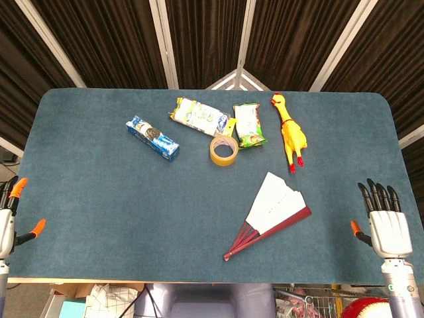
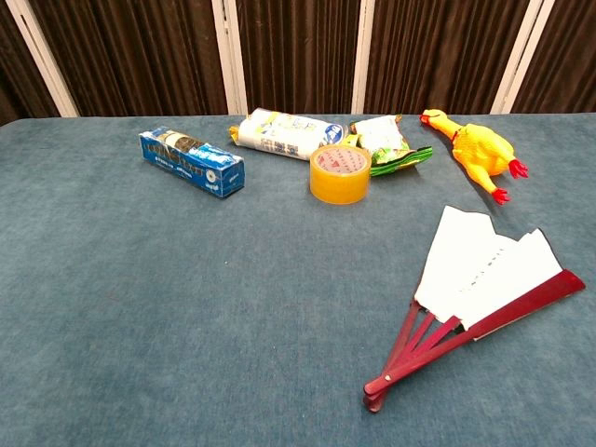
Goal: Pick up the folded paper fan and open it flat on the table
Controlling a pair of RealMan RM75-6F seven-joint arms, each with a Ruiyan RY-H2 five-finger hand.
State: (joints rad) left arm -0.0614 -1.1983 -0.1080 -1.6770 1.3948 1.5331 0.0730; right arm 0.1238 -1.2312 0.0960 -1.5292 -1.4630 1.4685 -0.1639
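Note:
The paper fan [image 1: 275,207] lies partly spread on the blue table, right of centre, white leaf with dark red ribs meeting at a pivot toward the front edge. The chest view shows the fan [image 2: 480,275] at the right, pivot nearest the camera. My right hand [image 1: 384,222] hovers at the table's right front corner, fingers straight and apart, holding nothing, well to the right of the fan. My left hand [image 1: 10,215] shows only partly at the left edge, orange-tipped fingers apart, empty. Neither hand appears in the chest view.
Across the far half of the table [image 1: 99,199] lie a blue biscuit box [image 1: 153,139], a white snack packet [image 1: 199,115], a green snack packet [image 1: 249,124], a roll of yellow tape [image 1: 224,150] and a yellow rubber chicken [image 1: 290,131].

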